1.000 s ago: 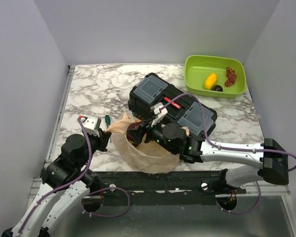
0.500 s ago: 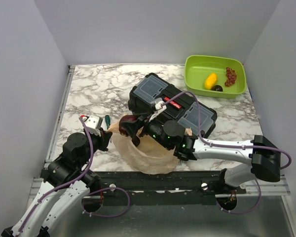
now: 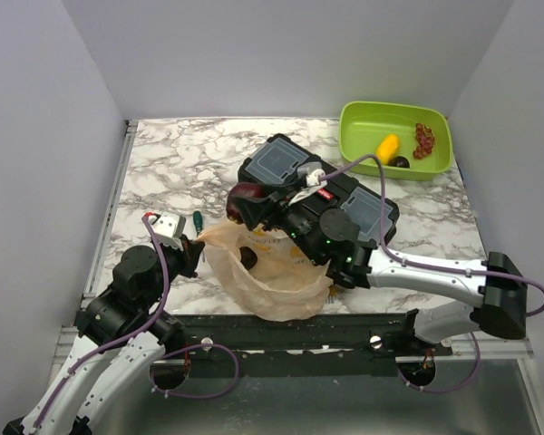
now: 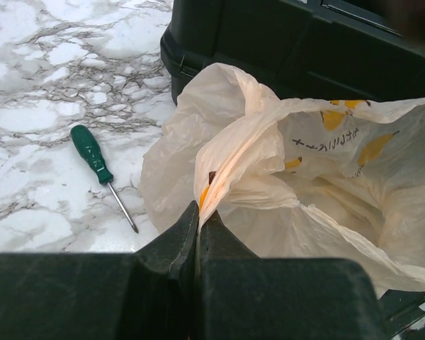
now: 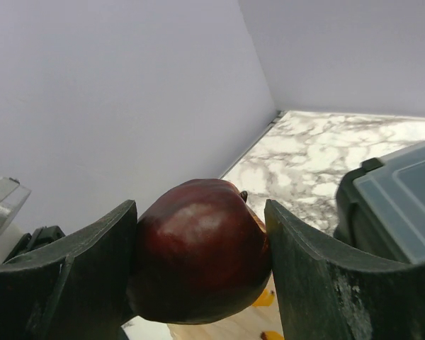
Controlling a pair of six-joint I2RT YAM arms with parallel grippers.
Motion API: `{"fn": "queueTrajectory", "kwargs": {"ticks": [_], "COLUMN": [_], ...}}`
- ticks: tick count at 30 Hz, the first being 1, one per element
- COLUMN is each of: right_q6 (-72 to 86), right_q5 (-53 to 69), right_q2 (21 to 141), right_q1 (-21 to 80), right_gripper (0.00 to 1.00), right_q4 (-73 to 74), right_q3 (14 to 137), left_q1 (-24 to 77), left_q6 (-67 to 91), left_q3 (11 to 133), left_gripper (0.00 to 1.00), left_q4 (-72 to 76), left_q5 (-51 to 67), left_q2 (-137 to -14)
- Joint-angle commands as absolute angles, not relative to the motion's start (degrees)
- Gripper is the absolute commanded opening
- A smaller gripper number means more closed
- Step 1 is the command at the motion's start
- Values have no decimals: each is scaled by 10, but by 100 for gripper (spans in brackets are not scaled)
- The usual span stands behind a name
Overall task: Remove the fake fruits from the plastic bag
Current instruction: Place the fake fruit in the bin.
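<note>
Where grey walls (image 3: 281, 54) meet, marbled tabletop (image 3: 181, 163), plastic bag (image 3: 274, 274)

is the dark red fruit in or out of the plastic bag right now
Out. The right gripper holds the dark fruit in the air above the plastic bag, with no bag around it.

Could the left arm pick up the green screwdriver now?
Probably not. The left gripper is shut on the edge of the plastic bag while the right gripper holds a dark red fruit. The screwdriver lies uncovered on the marble nearby, so the way looks free, but the bag must be released first.
</note>
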State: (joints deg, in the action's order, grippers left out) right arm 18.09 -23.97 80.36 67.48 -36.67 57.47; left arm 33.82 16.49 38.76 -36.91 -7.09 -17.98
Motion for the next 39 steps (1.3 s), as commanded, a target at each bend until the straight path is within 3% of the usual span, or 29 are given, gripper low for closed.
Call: {"fn": "queueTrajectory", "kwargs": {"ticks": [1, 13, 21, 27, 32, 39], "right_q6": [124, 83, 117, 113, 180, 242], "right_q5": [-338, -446, -434, -440, -372, -336], "right_q2": [735, 657, 653, 753, 865, 989], "right_q1": [665, 536, 358, 215, 99, 30], "right_gripper": [1, 1, 1, 1, 1, 1], "right_q4": [-352, -247, -192, -191, -143, -92], "right_q3": [542, 528, 531, 540, 590, 699], "left_q1": [336, 336, 335, 336, 336, 335], "left_q6": [173, 173, 172, 172, 172, 172], "left_q3": [384, 385, 385, 386, 384, 385], "left_gripper": [0, 0, 0, 0, 0, 0], "left_q4": [-366, -367, -365, -364, -364, -364], "left_q5": [-90, -87, -82, -77, -80, -79], "left_q2": [-174, -185, -193, -202, -196, -204]}}
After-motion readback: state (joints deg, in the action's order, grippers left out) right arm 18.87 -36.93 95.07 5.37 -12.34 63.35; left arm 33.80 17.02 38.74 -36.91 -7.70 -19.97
